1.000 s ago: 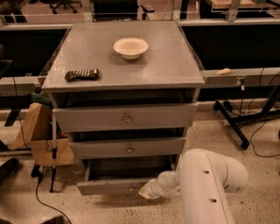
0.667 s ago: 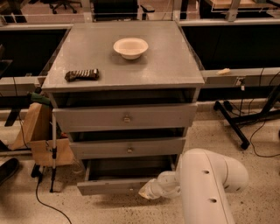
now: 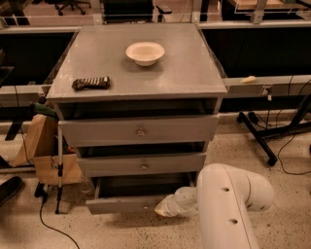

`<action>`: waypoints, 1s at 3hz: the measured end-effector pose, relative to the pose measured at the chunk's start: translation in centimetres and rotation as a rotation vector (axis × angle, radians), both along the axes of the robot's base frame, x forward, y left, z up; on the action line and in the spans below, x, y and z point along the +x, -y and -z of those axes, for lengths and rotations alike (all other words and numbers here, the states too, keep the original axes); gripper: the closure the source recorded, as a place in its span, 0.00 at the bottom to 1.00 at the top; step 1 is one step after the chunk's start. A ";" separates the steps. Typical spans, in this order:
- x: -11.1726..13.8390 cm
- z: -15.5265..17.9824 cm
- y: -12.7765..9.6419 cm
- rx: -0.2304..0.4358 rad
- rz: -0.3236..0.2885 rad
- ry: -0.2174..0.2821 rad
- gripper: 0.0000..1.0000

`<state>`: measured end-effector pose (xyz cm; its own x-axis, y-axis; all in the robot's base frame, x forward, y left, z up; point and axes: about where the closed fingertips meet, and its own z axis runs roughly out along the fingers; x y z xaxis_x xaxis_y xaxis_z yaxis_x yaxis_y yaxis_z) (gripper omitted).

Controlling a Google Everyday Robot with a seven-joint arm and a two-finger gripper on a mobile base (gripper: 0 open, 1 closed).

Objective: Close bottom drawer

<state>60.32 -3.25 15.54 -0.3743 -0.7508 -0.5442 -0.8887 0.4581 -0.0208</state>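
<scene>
Floor (image 3: 286,209): pale speckled terrazzo-type, lower part of the frame.
Cabinet (image 3: 194,78): grey, centre of the frame, flat square top surface.
Benches: long grey ledge (image 3: 282,83) at right and its counterpart (image 3: 19,92) at left, behind the cabinet, with dark recesses (image 3: 262,51) above.
Stand legs (image 3: 260,138): black, on castors, right edge; thin black cables (image 3: 294,146) trailing beside them.
Paper bag (image 3: 34,138) and cardboard box (image 3: 51,170): brown, left of the cabinet.
Pole (image 3: 60,155): slim, pale, upright, just beside the box.
Floor cable (image 3: 53,228): black, lower left.
Chair base (image 3: 73,6): top left, partly cut off.
Light: warm, dim.
End effector (image 3: 167,206): whitish, lower centre, low near the floor.
</scene>
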 end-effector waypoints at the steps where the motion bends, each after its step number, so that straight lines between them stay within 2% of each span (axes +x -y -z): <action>1: 0.0 0.0 0.0 0.000 0.000 0.000 1.00; 2: 0.0 0.2 -0.1 0.012 0.000 -0.008 0.81; 3: 0.5 0.4 -0.3 0.019 -0.018 -0.011 0.58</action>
<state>60.82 -2.95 15.10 -0.3671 -0.7472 -0.5540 -0.8969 0.4423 -0.0024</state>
